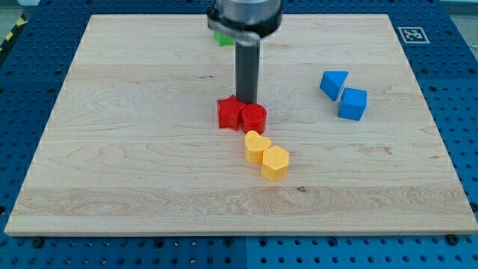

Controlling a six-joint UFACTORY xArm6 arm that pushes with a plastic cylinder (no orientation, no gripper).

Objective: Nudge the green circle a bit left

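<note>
A green block (221,37) shows only as a small sliver near the view's top, mostly hidden behind the arm's dark head; its shape cannot be made out. My tip (246,103) is well below it in the view, at the top edge of a red star block (229,113) and a red cylinder block (254,118), which sit side by side near the board's middle. Whether the tip touches them cannot be told.
A yellow heart block (257,146) and a yellow hexagon block (275,164) lie just below the red pair. A blue triangular block (334,83) and a blue cube (352,104) sit at the view's right. The wooden board (112,149) lies on a blue perforated table.
</note>
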